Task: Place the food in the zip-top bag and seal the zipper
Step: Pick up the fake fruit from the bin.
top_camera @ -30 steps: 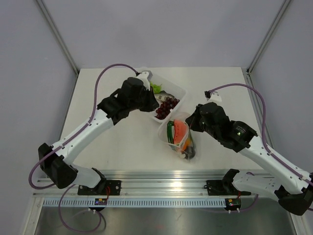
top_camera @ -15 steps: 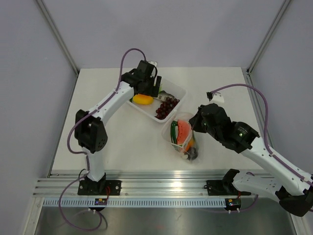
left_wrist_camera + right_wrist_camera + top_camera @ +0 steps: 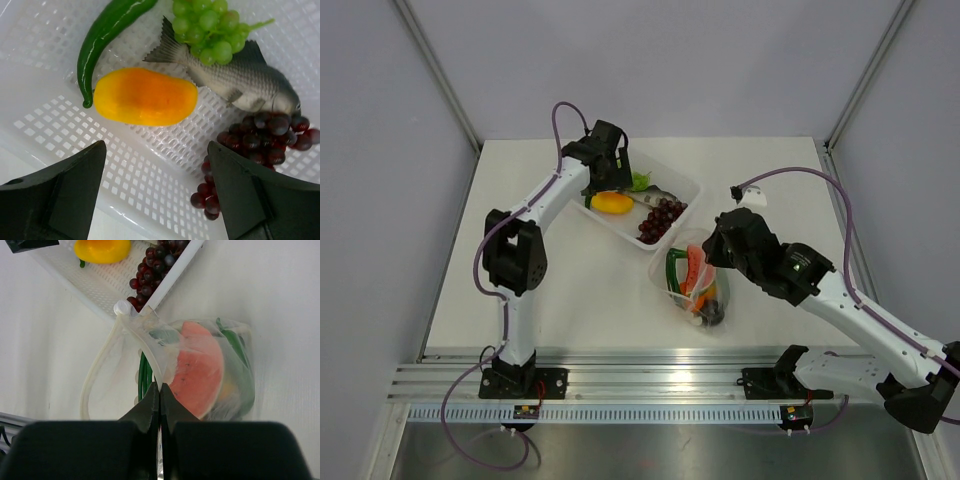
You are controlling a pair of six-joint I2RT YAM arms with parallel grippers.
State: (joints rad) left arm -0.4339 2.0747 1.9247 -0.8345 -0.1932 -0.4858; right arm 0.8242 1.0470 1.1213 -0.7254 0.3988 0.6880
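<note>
The clear zip-top bag (image 3: 698,290) lies at the table's middle right, holding a red watermelon slice (image 3: 200,370), green onion stalks (image 3: 145,376) and other food. Its zipper (image 3: 97,370) curves round an open mouth. My right gripper (image 3: 160,388) is shut on the bag's mouth edge. My left gripper (image 3: 156,195) hangs open over the white tray (image 3: 692,186), with only tray floor between its fingers. Just beyond it lie a yellow-orange fruit (image 3: 145,96), a green pepper (image 3: 107,30), green grapes (image 3: 210,22), a grey fish (image 3: 240,82) and dark grapes (image 3: 260,137).
The tray's near corner (image 3: 150,307) touches the bag's mouth. The left arm's elbow (image 3: 510,255) stands upright at the table's left. The metal rail (image 3: 640,365) runs along the near edge.
My left gripper has opened and its arm has come down over the tray's far end, uncovering the yellow-orange fruit. The right gripper shifted slightly with the bag's edge.
</note>
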